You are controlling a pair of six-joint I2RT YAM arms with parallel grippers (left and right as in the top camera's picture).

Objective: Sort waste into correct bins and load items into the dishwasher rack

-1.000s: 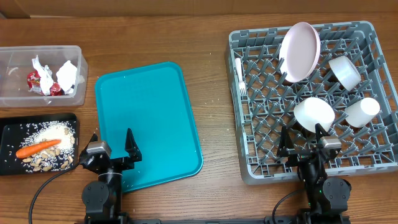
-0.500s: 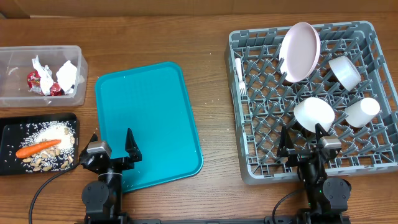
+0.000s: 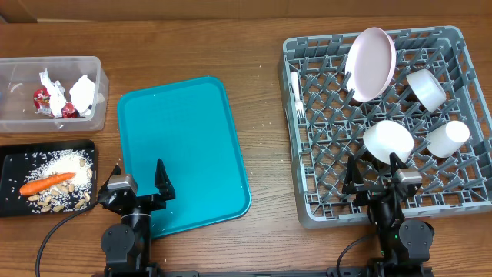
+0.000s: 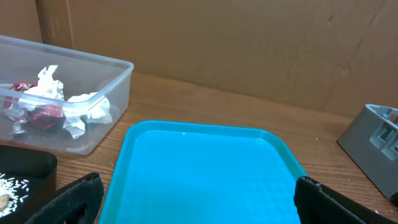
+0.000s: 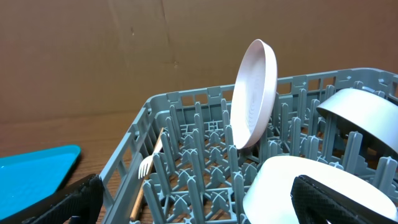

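The grey dishwasher rack [image 3: 453, 201] holds a pink plate [image 3: 370, 64] on edge, two white bowls [image 3: 425, 88] [image 3: 387, 141], a white cup [image 3: 449, 138] and a white fork [image 3: 295, 92]. The clear tub [image 3: 23, 119] holds the red wrapper [image 3: 46, 100] and white napkins [image 3: 81, 92]. On the black tray [image 3: 11, 163] lie the carrot [image 3: 46, 183], rice and nuts [image 3: 61, 201]. My left gripper [image 3: 138, 187] stands open at the near edge of the teal tray [image 3: 181, 150], empty. My right gripper [image 3: 377, 175] stands open at the rack's near edge, empty. The plate [image 5: 254, 93] and the fork [image 5: 148, 163] also show in the right wrist view.
The teal serving tray [image 4: 199, 171] lies bare between the bins and the rack. A few rice grains are scattered on the wood near the tray. A brown cardboard wall [image 4: 249, 43] stands behind the table.
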